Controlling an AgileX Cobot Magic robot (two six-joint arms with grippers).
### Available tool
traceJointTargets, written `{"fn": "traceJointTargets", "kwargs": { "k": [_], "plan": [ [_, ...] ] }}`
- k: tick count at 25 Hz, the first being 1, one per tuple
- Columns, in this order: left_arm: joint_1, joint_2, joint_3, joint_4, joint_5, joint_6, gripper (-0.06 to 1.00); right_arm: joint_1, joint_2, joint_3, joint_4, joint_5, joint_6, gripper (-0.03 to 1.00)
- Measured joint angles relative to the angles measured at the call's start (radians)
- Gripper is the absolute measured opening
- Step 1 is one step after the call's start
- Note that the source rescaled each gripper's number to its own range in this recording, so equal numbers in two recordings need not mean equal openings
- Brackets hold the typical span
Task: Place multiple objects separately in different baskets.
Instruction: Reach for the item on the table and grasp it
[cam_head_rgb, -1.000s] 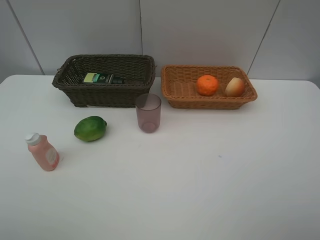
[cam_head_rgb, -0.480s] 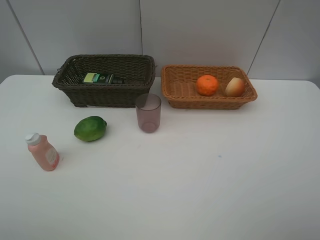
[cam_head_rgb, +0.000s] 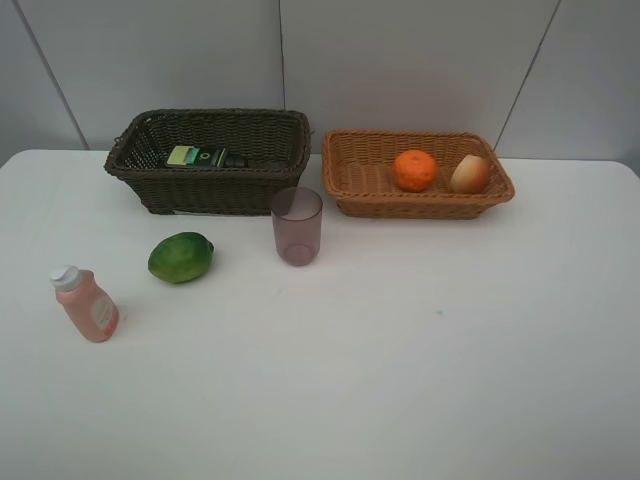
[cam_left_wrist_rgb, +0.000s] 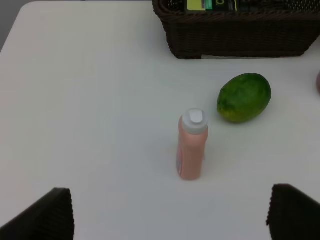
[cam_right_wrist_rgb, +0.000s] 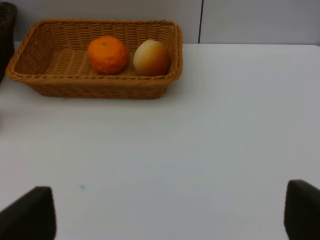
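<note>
**tbl_watcher:** Checking the sort rn. Dark brown basket sits at the back left of the white table, w/ the dark flat bottle lying inside, green label up. Light tan basket is just beside it on the right, small gap btwn them. It holds the tangerine and the apple-ish fruit, tangerine on the left, close but not quite touching.

**gripnerd:** ok and the loose stuff?

**tbl_watcher:** 3 items out on the table. Mauve cup stands upright in front of the gap btwn the baskets, near the dark one's front right corner. Lime lies left of the cup, in front of the dark basket, apart from both. Pink bottle w/ white cap stands upright further toward the front left, near the lime but clear of it.

**gripnerd:** pincers?

**tbl_watcher:** Left gripper is spread wide, only the dark tips show on its wrist cam, bare table btwn them. Pink bottle stands ahead of that gap w/ the lime just past it, neither touched. Right gripper is spread wide too, over bare table, tan basket well ahead of it. Both are holding zip.
</note>
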Motion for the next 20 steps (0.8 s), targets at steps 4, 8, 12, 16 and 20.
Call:
{"fn": "traceJointTargets", "kwargs": {
  "k": [4,8,12,16,20],
  "plan": [
    [0.000,0.000,0.000,0.000,0.000,0.000,1.00,0.000,0.000,0.000,0.000,0.000,0.000,0.97],
    [0.000,0.001,0.000,-0.008,-0.005,0.000,1.00,0.000,0.000,0.000,0.000,0.000,0.000,0.97],
    [0.000,0.090,-0.023,-0.035,-0.035,0.002,1.00,0.000,0.000,0.000,0.000,0.000,0.000,0.97],
    [0.000,0.252,-0.062,-0.048,-0.104,0.009,1.00,0.000,0.000,0.000,0.000,0.000,0.000,0.97],
    [0.000,0.388,-0.086,-0.078,-0.151,0.012,1.00,0.000,0.000,0.000,0.000,0.000,0.000,0.97]
  ]
}}
